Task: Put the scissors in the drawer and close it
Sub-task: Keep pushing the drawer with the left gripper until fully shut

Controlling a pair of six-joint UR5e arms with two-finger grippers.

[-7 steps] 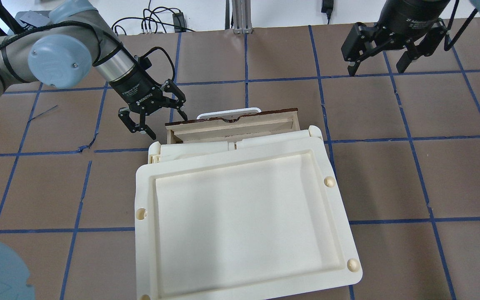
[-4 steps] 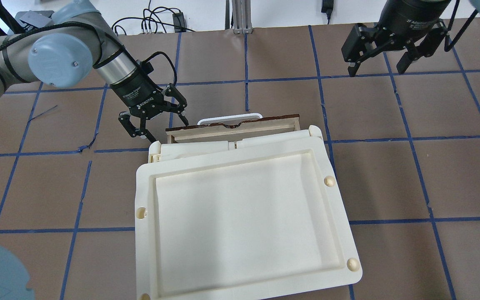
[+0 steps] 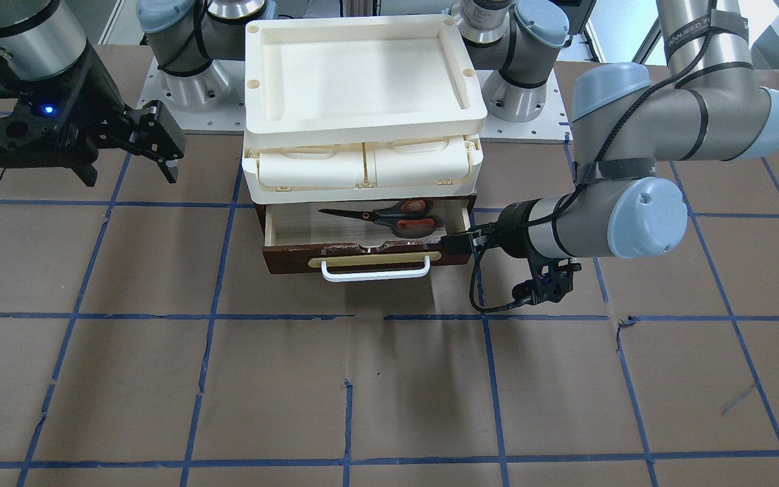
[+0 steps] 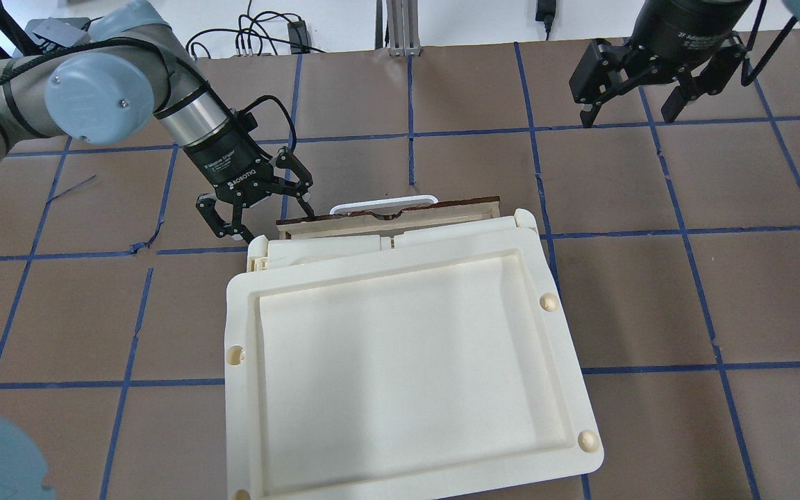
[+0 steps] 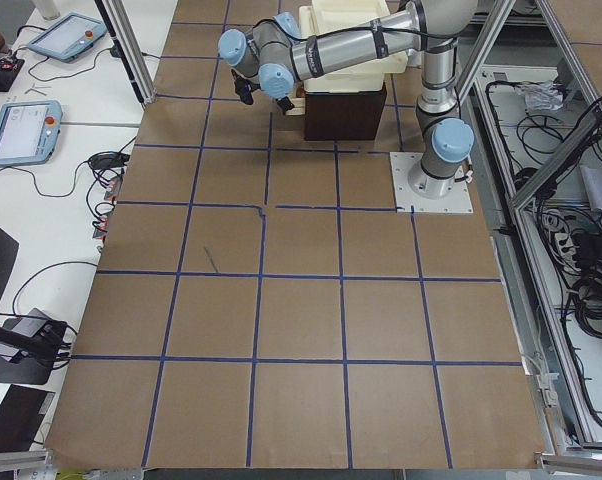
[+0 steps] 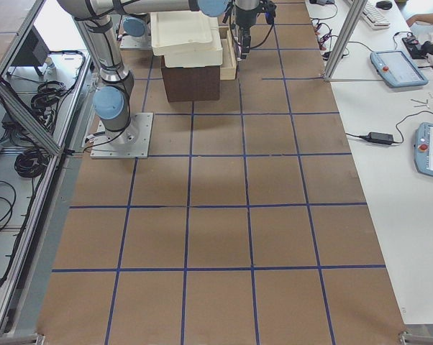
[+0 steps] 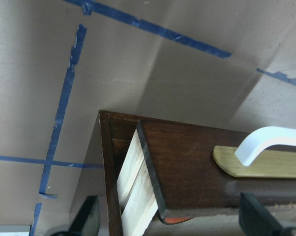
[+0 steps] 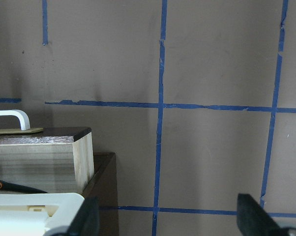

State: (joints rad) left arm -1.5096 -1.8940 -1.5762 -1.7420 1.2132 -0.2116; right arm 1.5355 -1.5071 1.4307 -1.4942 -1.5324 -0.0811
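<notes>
The scissors (image 3: 389, 218), grey with orange-lined loops, lie inside the partly open drawer (image 3: 295, 259) under the cream tray unit (image 3: 362, 126). From overhead only a narrow strip of the drawer (image 4: 386, 212) and its white handle (image 4: 382, 201) shows. My left gripper (image 4: 264, 217) is open and empty. It straddles the drawer's left front corner, one fingertip (image 4: 307, 206) against the dark front. The left wrist view shows that corner (image 7: 153, 162) between the jaws. My right gripper (image 4: 627, 114) is open and empty, high at the far right. The right wrist view shows a blade tip (image 8: 13, 187).
The cream tray unit (image 4: 237, 326) sits on a dark brown cabinet (image 6: 191, 83) and overhangs most of the drawer. Blue tape lines grid the brown table (image 4: 650, 278). Cables (image 4: 261, 35) lie past the far edge. The arm bases (image 3: 186, 88) stand behind the unit.
My left gripper has moved toward the cabinet and the drawer has slid further in, so less pale wood shows. The right arm has not moved.
</notes>
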